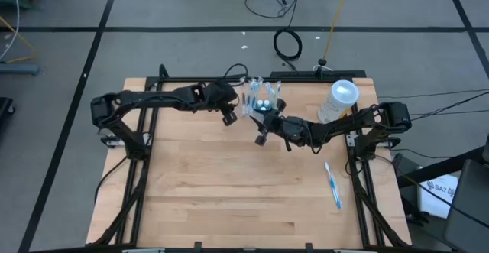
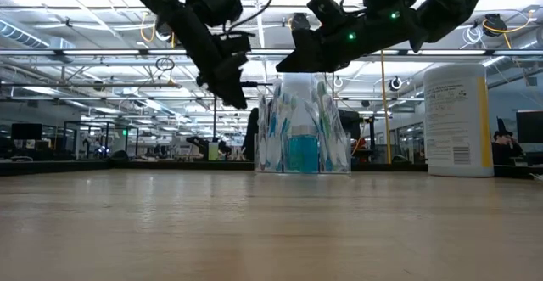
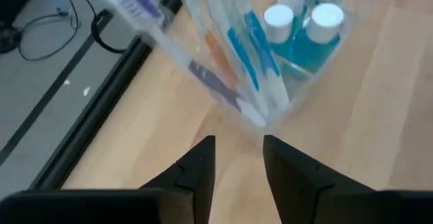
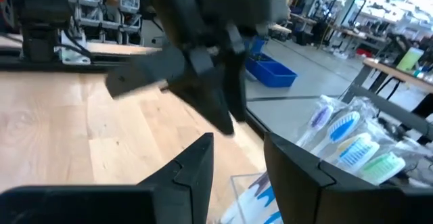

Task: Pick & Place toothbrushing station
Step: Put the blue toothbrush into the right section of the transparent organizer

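Near the table's [image 1: 229,199] far edge, toothbrushing station [image 1: 258,100] between both grippers.

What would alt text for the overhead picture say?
Two dark robot arms meet over a clear toothbrushing station near the far edge of a wooden table. A white-topped cylinder stands to its right, and a blue toothbrush lies nearer.

High view overhead; low view level; both wrists near toothbrushing station [image 1: 260,98].

Both arms are black and jointed, with cables and green indicator lights.
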`<state>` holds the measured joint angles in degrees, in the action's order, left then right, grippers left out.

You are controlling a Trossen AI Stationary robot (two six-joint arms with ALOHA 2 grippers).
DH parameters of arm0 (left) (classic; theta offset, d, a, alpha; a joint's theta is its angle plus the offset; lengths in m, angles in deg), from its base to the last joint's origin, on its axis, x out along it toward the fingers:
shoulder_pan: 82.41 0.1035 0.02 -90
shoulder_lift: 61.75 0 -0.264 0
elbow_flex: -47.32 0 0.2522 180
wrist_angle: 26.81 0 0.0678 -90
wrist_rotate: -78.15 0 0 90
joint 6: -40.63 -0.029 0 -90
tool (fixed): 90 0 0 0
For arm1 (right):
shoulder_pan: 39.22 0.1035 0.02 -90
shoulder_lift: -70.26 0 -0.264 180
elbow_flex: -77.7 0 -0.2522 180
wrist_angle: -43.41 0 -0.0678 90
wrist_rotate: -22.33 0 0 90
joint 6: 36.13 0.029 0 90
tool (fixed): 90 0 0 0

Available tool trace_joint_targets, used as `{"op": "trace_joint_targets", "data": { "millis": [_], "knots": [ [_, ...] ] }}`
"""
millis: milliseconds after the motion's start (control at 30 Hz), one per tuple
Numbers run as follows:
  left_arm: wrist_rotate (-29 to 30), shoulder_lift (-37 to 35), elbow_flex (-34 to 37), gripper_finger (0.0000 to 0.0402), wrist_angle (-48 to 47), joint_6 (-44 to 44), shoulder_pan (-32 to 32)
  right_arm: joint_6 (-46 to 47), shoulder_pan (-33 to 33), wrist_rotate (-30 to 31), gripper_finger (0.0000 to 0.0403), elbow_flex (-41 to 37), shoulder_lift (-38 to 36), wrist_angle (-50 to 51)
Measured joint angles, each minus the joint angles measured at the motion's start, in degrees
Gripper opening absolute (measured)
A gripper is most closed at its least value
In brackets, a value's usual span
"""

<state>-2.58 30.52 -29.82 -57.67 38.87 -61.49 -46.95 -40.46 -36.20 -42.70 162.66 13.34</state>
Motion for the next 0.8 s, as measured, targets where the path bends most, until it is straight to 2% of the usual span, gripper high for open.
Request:
{"op": "trace_joint_targets", "data": {
  "millis": [267,467,600,800],
  "knots": [
    [-1.1,-7.7,0.0,0.0124,-6.8,-5.4,0.0,7.5,0.0,-0.5,0.0125,0.0,0.0,-0.7],
    [-1.7,-13.8,0.1,0.0124,-10.9,-5.8,0.6,13.0,0.3,-6.3,0.0125,0.0,0.0,0.4],
    [-2.0,-17.6,3.0,0.0124,-9.8,-6.1,1.0,17.4,1.9,-6.2,0.0126,0.0,0.0,2.8],
    [-5.8,-23.8,12.8,0.0124,-3.2,-5.1,1.7,21.8,4.5,-6.1,0.0126,0.0,0.0,8.4]
  ]
}}
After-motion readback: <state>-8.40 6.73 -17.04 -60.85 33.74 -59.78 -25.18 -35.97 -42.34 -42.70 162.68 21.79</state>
